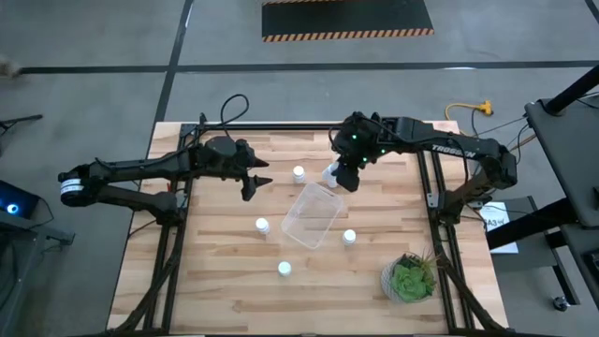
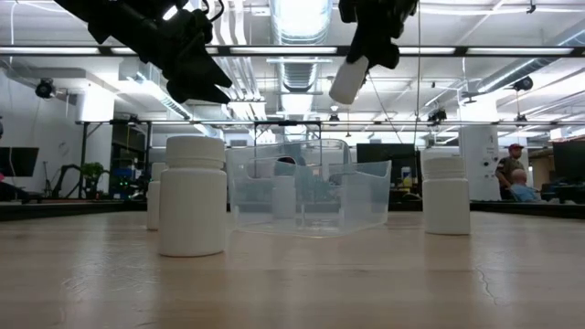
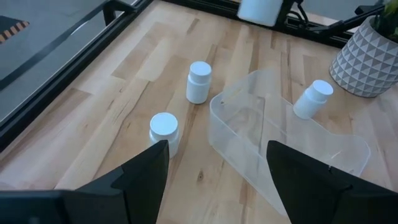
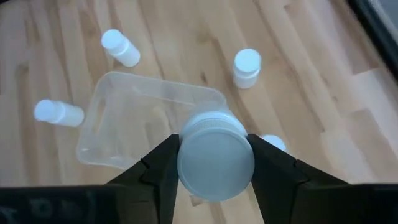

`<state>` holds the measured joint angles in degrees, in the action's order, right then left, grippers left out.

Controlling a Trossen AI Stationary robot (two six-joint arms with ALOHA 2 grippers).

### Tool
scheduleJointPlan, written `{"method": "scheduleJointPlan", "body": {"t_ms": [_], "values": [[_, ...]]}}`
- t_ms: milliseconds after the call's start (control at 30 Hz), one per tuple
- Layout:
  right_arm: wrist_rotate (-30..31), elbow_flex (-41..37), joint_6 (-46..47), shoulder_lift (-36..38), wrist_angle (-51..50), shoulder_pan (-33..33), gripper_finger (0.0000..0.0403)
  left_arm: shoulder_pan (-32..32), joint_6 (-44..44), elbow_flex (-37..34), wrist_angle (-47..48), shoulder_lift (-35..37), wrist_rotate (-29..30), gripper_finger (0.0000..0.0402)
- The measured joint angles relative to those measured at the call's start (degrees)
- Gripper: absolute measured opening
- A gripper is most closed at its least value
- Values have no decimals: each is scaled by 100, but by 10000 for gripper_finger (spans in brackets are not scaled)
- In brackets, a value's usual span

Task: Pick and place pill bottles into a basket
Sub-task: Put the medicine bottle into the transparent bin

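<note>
My right gripper (image 4: pixel 216 158) is shut on a white pill bottle (image 2: pixel 348 80), high over the far edge of the clear basket (image 1: pixel 311 213). My left gripper (image 1: pixel 260 181) hangs open above the table, left of the basket, with nothing between its fingers (image 3: pixel 144 171). Several more pill bottles stand on their bases around the basket: one beyond it (image 1: pixel 299 173), one to its left (image 1: pixel 262 225), one to its right (image 1: pixel 349 237) and one nearer (image 1: pixel 284 270). The basket rests on its flat bottom, and I see no bottle in it. My right gripper pinches the pill bottle's cap end (image 4: pixel 214 134) between its two fingers (image 4: pixel 163 167), one on each side of the round cap. The fingers slant down from above. The bottle hangs tilted below them (image 2: pixel 345 87), lifted well clear of table and basket.
A green potted plant in a patterned white pot (image 1: pixel 410 278) stands at the table's near right corner. Black frame rails (image 1: pixel 432 192) run along the table's left and right sides. Bare wood lies along the near edge (image 1: pixel 234 309).
</note>
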<state>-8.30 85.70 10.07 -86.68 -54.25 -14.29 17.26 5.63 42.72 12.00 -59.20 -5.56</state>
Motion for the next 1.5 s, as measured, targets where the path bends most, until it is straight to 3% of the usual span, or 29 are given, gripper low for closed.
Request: {"method": "scheduleJointPlan", "body": {"t_ms": [267,833,1500], "values": [[-139,-34,27,-207,2,229,150,0,0,0,-42,0,4,254],[-371,5,-21,-1533,-132,631,150,0,4,0,-81,0,4,254],[99,1,-132,-2139,-151,694,150,2,2,0,-82,0,10,254]]}}
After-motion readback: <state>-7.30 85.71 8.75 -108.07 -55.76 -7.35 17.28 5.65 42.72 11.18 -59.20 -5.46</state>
